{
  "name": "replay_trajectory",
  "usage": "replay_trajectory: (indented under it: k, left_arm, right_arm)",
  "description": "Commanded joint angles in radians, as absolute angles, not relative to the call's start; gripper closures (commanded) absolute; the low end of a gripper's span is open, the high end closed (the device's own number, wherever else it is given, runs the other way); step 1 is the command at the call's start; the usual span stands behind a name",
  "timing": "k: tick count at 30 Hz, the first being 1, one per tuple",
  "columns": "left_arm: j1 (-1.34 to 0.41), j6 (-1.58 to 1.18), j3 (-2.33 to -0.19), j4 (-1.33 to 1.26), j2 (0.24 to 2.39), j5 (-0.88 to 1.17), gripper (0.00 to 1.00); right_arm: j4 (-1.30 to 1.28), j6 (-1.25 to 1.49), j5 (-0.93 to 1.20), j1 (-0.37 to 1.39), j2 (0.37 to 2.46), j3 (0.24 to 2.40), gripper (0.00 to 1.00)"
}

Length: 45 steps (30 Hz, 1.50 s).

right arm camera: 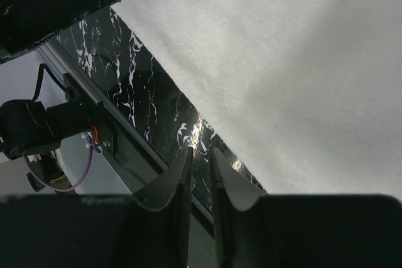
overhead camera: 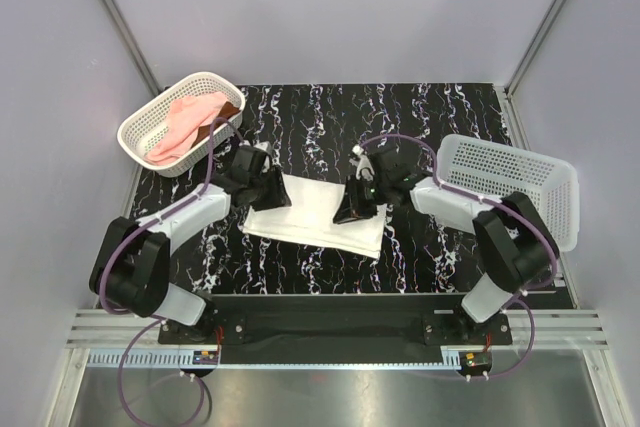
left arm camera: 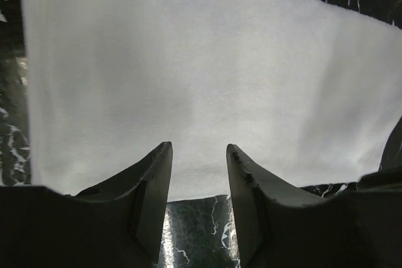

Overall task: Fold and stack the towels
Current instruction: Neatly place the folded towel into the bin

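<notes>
A cream-white towel [overhead camera: 315, 212] lies folded flat in the middle of the black marbled table [overhead camera: 330, 117]. My left gripper [overhead camera: 268, 187] hovers at its left end. In the left wrist view this gripper [left arm camera: 199, 149] is open, with nothing between its fingers and the white towel [left arm camera: 207, 73] spread just beyond the tips. My right gripper [overhead camera: 355, 209] is over the towel's right part. In the right wrist view it [right arm camera: 201, 150] shows only a narrow empty gap, its tips over bare table beside the towel's [right arm camera: 295, 61] near edge. A pale pink towel [overhead camera: 185, 122] and a rust-brown towel [overhead camera: 228, 112] lie bunched in the left basket.
A white lattice basket [overhead camera: 140, 132] stands at the back left, holding the pink and brown cloths. A larger white lattice basket [overhead camera: 510, 182] stands at the right, beside my right arm. Pale walls close in the table, and a metal rail [right arm camera: 94, 101] runs along its near edge.
</notes>
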State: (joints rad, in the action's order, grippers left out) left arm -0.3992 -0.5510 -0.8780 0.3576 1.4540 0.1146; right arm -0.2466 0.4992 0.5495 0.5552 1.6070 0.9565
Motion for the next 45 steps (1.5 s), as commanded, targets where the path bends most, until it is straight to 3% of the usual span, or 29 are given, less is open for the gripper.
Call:
replay_trajectory:
  k: [1, 6, 10, 18, 27, 33, 38, 42, 45]
  left_arm:
    - [-0.417, -0.612, -0.821, 0.242, 1.430, 0.117, 0.54]
    - [-0.393, -0.614, -0.729, 0.261, 1.405, -0.067, 0.52]
    - [-0.309, -0.640, -0.680, 0.250, 1.393, -0.040, 0.52]
    - [-0.293, -0.589, -0.784, 0.284, 1.305, -0.029, 0.46]
    - [-0.247, -0.537, -1.017, 0.305, 1.618, -0.009, 0.46]
    - [-0.193, -0.558, -1.052, 0.354, 1.720, -0.017, 0.47]
    - [-0.170, -0.574, -1.016, 0.360, 1.709, -0.014, 0.47]
    - [-0.152, -0.552, -0.997, 0.380, 1.635, 0.017, 0.45]
    - [-0.152, -0.484, -1.006, 0.411, 1.574, 0.003, 0.43]
  right_arm:
    - [-0.105, 0.554, 0.637, 0.592, 1.704, 0.969, 0.77]
    - [-0.026, 0.511, 0.664, 0.598, 1.822, 0.896, 0.75]
    - [-0.047, 0.485, 0.603, 0.598, 1.822, 0.844, 0.77]
    - [-0.394, 0.459, 0.213, 0.597, 1.618, 0.946, 0.79]
    - [-0.488, 0.433, -0.110, 0.557, 1.726, 1.067, 0.83]
    - [-0.534, 0.402, -0.172, 0.548, 1.790, 1.104, 0.82]
    - [-0.621, 0.420, -0.158, 0.546, 1.675, 1.126, 0.70]
    - [-0.666, 0.512, -0.135, 0.545, 1.614, 1.105, 0.51]
    - [-0.655, 0.555, -0.120, 0.545, 1.603, 1.071, 0.46]
